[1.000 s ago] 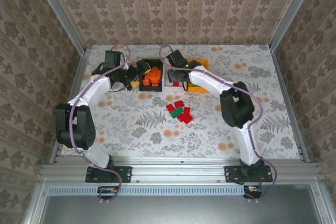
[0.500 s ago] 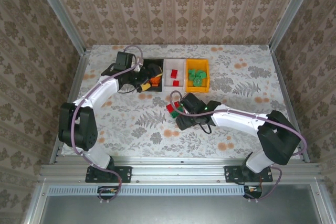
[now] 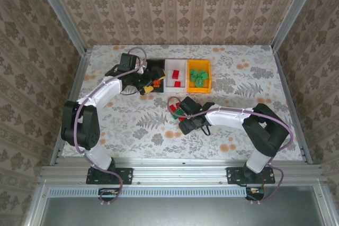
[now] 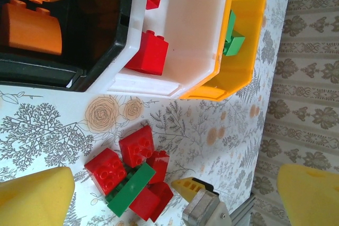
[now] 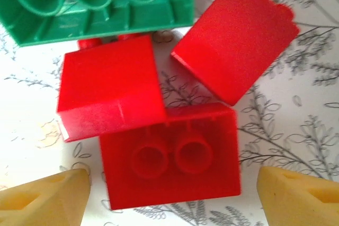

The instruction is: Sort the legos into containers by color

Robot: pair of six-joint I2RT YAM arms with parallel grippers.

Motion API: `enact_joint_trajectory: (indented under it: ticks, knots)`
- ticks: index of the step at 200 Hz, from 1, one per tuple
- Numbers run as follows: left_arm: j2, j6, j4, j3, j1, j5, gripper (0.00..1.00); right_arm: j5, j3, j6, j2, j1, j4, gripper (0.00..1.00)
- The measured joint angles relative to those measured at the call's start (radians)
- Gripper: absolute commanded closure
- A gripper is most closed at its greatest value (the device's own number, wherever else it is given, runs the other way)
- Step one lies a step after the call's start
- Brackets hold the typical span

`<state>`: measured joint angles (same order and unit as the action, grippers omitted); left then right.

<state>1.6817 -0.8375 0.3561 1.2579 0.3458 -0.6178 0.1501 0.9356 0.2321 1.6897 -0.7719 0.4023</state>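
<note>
**Left arm:** reaches to the back of the table (image 3: 127,130). The left claw (image 3: 149,84) is by the black bin (image 4: 100,41), fingers wide apart and holding nothing.

**Right arm:** folded low across the centre. The right claw (image 5: 172,197) stands open astride an upturned red brick (image 5: 169,165) in the loose pile of legos (image 4: 135,175).

**Bins, side by side:** orange bricks (image 4: 32,30) in the black one, red in the white bin (image 4: 190,30), green in the yellow bin (image 4: 246,41).

**Surroundings:** floral table cover and damask wallpaper (image 3: 175,9).
</note>
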Motion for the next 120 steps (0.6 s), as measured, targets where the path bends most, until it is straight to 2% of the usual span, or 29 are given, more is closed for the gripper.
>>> enact_joint_trajectory:
  ticks: [60, 120]
  knots:
    - [0.001, 0.0, 0.003, 0.0, 0.0, 0.0, 0.0, 0.016, 0.018, -0.04, 0.032, 0.035, -0.04, 0.27]
    - [0.001, 0.0, 0.003, 0.0, 0.0, 0.0, 0.0, 0.005, 0.002, -0.041, 0.032, 0.041, -0.096, 0.45]
